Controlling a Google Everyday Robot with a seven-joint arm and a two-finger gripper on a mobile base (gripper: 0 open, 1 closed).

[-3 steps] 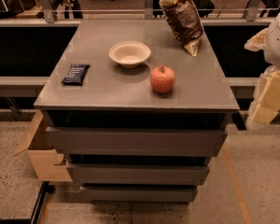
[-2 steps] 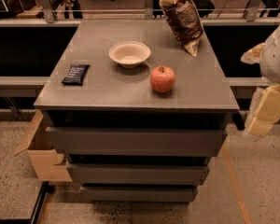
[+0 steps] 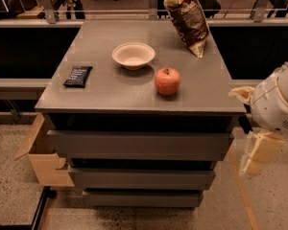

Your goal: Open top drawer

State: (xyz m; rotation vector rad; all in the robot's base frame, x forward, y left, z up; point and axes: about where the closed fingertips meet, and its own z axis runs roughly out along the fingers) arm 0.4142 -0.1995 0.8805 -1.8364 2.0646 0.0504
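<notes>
**A:** Where is the gripper?

**B:** The gripper [image 3: 257,153] hangs at the right of the scene, below the arm's white rounded body [image 3: 278,99]. It is just off the cabinet's near right corner and touches nothing. It is open.

**A:** And the top drawer?

**B:** The top drawer [image 3: 139,145] sits right under the grey cabinet top [image 3: 110,97], with a dark gap above its front. None of its inside shows. Two lower drawers [image 3: 141,178] lie beneath it.

**A:** What is on top?

**B:** An apple [image 3: 167,80] sits near the middle, with a pale bowl [image 3: 133,55] just behind it to the left. A chip bag [image 3: 188,18] stands far right and a dark packet [image 3: 78,75] lies left. A cardboard box [image 3: 41,157] is on the floor at left.
</notes>
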